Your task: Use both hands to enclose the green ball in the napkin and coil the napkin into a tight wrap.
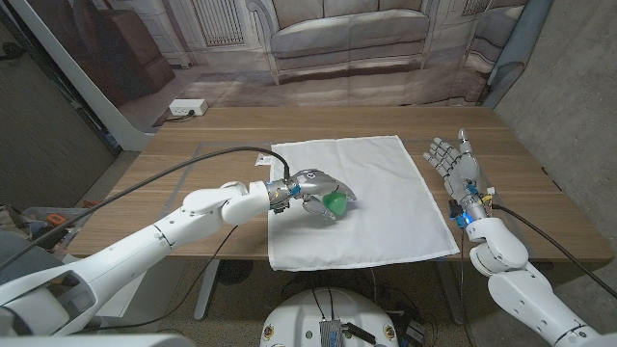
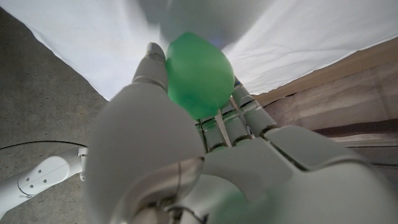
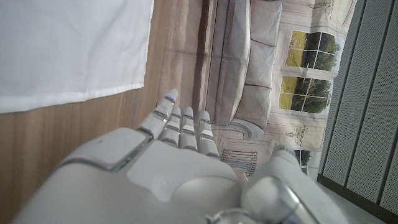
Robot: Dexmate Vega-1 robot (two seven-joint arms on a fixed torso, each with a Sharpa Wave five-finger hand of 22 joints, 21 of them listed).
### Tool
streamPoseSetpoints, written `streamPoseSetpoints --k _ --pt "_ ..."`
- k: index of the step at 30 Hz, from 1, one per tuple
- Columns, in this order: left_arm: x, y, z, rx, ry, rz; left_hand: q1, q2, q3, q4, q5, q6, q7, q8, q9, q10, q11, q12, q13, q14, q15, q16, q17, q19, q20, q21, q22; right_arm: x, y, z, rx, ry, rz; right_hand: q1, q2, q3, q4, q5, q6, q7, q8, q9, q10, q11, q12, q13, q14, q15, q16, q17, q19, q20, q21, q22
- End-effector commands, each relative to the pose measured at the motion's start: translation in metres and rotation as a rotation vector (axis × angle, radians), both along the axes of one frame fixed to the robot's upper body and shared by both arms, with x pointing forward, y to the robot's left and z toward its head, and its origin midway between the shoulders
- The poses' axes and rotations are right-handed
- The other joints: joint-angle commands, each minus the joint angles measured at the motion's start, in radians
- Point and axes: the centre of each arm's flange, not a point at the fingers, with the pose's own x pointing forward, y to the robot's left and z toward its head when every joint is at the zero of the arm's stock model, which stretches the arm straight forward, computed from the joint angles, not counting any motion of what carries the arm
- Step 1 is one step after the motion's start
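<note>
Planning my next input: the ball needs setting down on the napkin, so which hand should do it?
Left. The left hand already grips the green ball over the napkin, while the right hand is open beside the cloth's edge, holding nothing.

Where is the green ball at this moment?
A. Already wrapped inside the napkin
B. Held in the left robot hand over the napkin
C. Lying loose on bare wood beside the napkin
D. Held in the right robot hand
B: the left robot hand grips the ball over the flat napkin, while the right robot hand waits open beside it.
</note>
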Motion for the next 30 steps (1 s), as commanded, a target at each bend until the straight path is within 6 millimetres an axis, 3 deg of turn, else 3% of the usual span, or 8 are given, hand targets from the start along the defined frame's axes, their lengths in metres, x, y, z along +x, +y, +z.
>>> streamPoseSetpoints --k 1,11,13,20,28,30 --pt "0.005 -0.009 -0.010 0.004 -0.028 -0.016 -0.028 0.016 -0.003 0.019 0.003 0.007 -0.009 0.006 0.003 0.008 -0.007 0.005 -0.001 -0.009 -0.071 0.005 0.003 -0.001 -0.001 -0.003 0.004 -0.008 0.001 -0.005 0.002 0.006 -0.012 0.007 0.000 0.002 -0.005 -0.005 0.011 0.014 0.003 0.004 0.004 -0.001 -0.005 0.004 0.007 0.006 0.004 0.005 0.008 0.002 -0.005 0.002" --pt "0.003 -0.014 -0.005 0.042 -0.068 0.007 -0.122 -0.012 -0.042 0.056 0.017 -0.060 -0.002 -0.013 0.001 -0.072 0.013 -0.010 -0.002 -0.094 -0.043 -0.004 0.004 -0.051 0.007 -0.027 0.003 -0.015 0.000 -0.006 0.015 -0.009 -0.024 0.007 0.000 0.002 -0.006 -0.005 0.011 0.014 0.002 0.004 0.006 0.000 -0.005 0.004 0.008 0.005 0.004 0.005 0.009 0.002 -0.006 0.002" --pt "0.002 -0.016 -0.004 0.062 -0.080 0.020 -0.149 -0.018 -0.054 0.068 0.023 -0.091 -0.001 -0.019 0.001 -0.100 0.027 -0.012 -0.002 -0.111 -0.039 -0.003 0.005 -0.058 0.008 -0.029 0.003 -0.018 -0.002 -0.007 0.014 -0.009 -0.030 0.007 0.000 0.002 -0.006 -0.005 0.012 0.014 0.003 0.004 0.008 -0.002 -0.005 0.004 0.009 0.005 0.004 0.005 0.010 0.002 -0.006 0.002" --pt "-0.002 -0.021 0.000 0.124 -0.119 0.056 -0.221 -0.027 -0.082 0.098 0.038 -0.188 0.024 -0.026 0.002 -0.207 0.050 -0.013 -0.002 -0.213 -0.004 -0.009 0.006 -0.138 0.029 -0.051 0.003 -0.020 -0.002 -0.010 0.013 -0.006 -0.028 0.007 0.000 0.002 -0.006 -0.005 0.013 0.013 0.003 0.004 0.010 -0.001 -0.005 0.004 0.009 0.004 0.004 0.005 0.011 0.002 -0.007 0.002" --pt "-0.008 -0.020 0.011 0.105 -0.118 0.072 -0.284 -0.020 -0.101 0.131 0.048 -0.247 0.034 -0.023 0.004 -0.266 0.065 -0.007 -0.001 -0.268 0.017 -0.004 0.008 -0.204 0.037 -0.061 0.003 -0.022 0.000 -0.015 0.021 -0.001 -0.026 0.008 0.001 0.003 -0.007 -0.005 0.013 0.013 0.003 0.004 0.010 -0.002 -0.005 0.004 0.010 0.004 0.004 0.005 0.011 0.002 -0.008 0.002" --pt "-0.011 -0.018 0.016 0.071 -0.104 0.073 -0.305 -0.001 -0.101 0.147 0.049 -0.247 0.037 -0.019 0.004 -0.264 0.065 -0.002 -0.001 -0.267 0.016 0.000 0.010 -0.207 0.040 -0.057 0.004 -0.023 0.000 -0.016 0.017 -0.005 -0.026 0.008 0.001 0.003 -0.007 -0.004 0.012 0.013 0.002 0.004 0.010 -0.002 -0.005 0.004 0.010 0.004 0.004 0.005 0.011 0.002 -0.008 0.002"
